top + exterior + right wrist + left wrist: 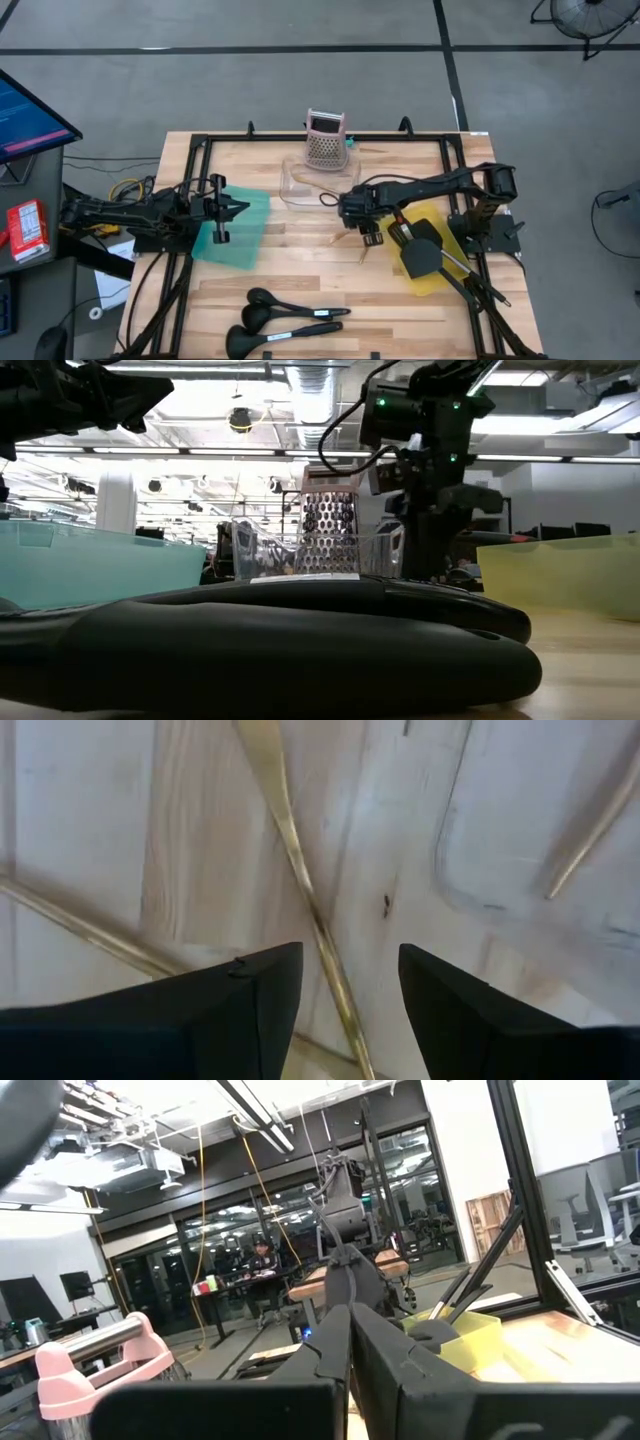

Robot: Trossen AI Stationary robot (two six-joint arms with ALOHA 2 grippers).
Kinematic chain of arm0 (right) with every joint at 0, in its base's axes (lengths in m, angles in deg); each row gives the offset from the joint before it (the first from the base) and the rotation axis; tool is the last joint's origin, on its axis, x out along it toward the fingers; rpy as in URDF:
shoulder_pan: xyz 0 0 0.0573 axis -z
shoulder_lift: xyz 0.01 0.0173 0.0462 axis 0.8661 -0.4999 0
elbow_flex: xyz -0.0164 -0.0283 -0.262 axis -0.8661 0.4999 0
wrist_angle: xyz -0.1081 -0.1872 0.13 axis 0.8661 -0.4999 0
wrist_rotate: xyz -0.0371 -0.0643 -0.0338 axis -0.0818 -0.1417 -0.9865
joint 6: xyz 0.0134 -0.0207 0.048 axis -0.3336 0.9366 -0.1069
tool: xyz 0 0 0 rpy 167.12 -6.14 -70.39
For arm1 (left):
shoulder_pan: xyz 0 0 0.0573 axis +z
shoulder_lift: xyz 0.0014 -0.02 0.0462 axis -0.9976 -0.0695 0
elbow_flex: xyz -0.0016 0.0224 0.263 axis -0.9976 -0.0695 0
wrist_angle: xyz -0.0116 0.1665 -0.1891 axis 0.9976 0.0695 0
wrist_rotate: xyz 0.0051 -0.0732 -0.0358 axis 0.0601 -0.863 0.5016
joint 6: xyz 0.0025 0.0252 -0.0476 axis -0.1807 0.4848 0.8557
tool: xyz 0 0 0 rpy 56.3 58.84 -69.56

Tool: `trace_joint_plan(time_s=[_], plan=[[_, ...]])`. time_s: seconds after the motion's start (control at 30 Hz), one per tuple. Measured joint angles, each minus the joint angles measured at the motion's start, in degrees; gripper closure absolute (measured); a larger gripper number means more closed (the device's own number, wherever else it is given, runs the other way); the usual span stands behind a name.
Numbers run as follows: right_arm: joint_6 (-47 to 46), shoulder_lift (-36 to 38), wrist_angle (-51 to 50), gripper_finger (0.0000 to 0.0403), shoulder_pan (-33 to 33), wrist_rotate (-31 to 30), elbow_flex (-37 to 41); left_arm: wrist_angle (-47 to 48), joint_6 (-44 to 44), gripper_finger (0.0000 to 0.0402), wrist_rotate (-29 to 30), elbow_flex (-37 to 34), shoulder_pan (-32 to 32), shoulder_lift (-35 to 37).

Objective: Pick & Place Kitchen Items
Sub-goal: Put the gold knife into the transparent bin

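Thin golden sticks lie crossed on the wooden table. My right gripper points down over them, open. In the right wrist view its gripper has one finger on each side of a golden stick, with another stick beside it. My left gripper is shut and empty above the teal tray; it also shows in the left wrist view. Black spatulas lie in the yellow tray. Three black ladles and spoons lie near the table's near edge.
A clear container stands at the far middle with the pink grater inside it. One stick lies in the container. A black frame rims the table. The black utensils fill the low view's foreground.
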State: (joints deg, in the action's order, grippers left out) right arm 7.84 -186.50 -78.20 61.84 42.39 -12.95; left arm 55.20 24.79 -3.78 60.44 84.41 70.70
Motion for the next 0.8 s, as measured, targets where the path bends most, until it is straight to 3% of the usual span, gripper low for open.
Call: trace_joint_plan(time_s=[0.2, 0.47, 0.6, 0.8], plan=[[-1.1, -0.9, -0.4, 0.0236, -0.3, -0.5, -0.8, 0.0, 0.0, 0.04, 0.0, 0.0, 0.0, 0.0], [-4.8, 5.1, -0.9, 0.0242, -0.7, 1.2, -3.1, 0.0, 0.0, 0.04, 0.0, 0.0, 0.0, 0.0], [-11.3, 8.8, -2.1, 0.0243, 0.1, -0.3, -4.1, 0.0, 0.0, 0.04, 0.0, 0.0, 0.0, 0.0], [-29.1, 12.4, -6.5, 0.024, 1.1, -0.8, -4.4, 0.0, 0.0, 0.04, 0.0, 0.0, 0.0, 0.0]])
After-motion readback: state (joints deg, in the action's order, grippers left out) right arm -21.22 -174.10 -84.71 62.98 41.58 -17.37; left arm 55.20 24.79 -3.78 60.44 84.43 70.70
